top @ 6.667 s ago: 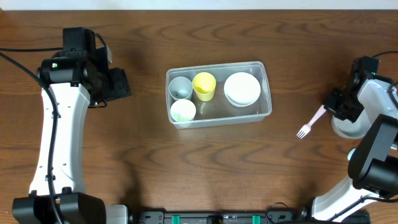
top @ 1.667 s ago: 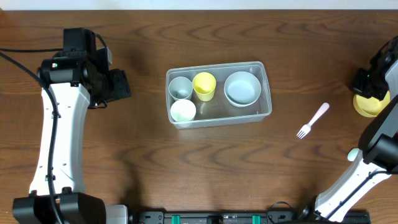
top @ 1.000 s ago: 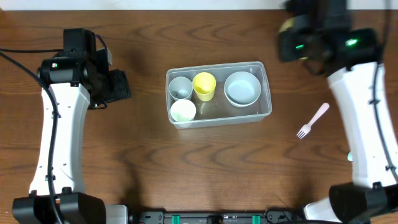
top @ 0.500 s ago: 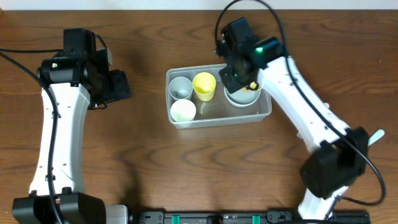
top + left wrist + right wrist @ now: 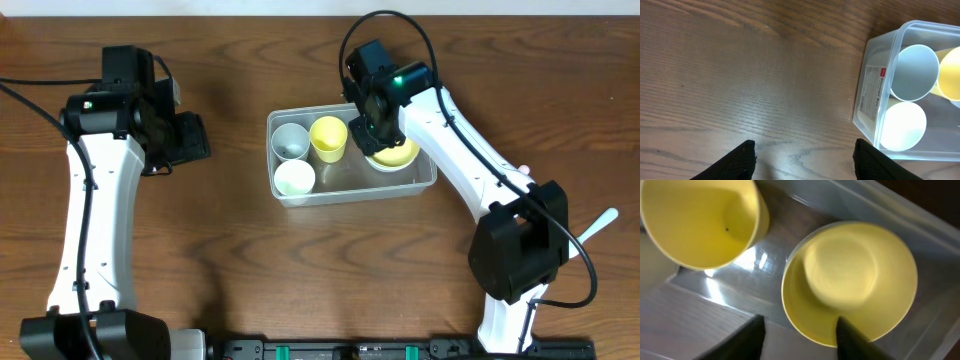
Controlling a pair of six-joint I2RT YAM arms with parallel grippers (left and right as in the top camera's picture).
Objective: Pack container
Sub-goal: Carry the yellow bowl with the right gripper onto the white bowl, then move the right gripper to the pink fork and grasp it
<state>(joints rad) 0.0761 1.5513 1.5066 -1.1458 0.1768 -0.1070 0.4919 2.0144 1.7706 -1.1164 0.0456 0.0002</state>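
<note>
Overhead: the container (image 5: 352, 194) lies mid-bench with bare wood on every side. The right hand (image 5: 378, 128) hangs over the container's right end, directly above a yellow bowl (image 5: 398, 154) that fills that end almost to the walls. To this hand's left stand a yellow cup (image 5: 328, 137), a grey cup (image 5: 291, 140) and a white cup (image 5: 294, 178). The left hand (image 5: 188, 136) is well off to the container's left, over open bench. Half a second ago a white bowl showed below the right hand, where the yellow one now sits.

Left wrist: the left hand (image 5: 804, 147) is spread wide and empty over bare wood. The container's corner (image 5: 871, 100) lies ahead to its right.

Right wrist: the right hand (image 5: 799, 321) has its fingers parted, gripping nothing, with the yellow bowl's (image 5: 850, 280) near rim in the gap. The yellow cup (image 5: 700, 220) stands close beside the bowl.
</note>
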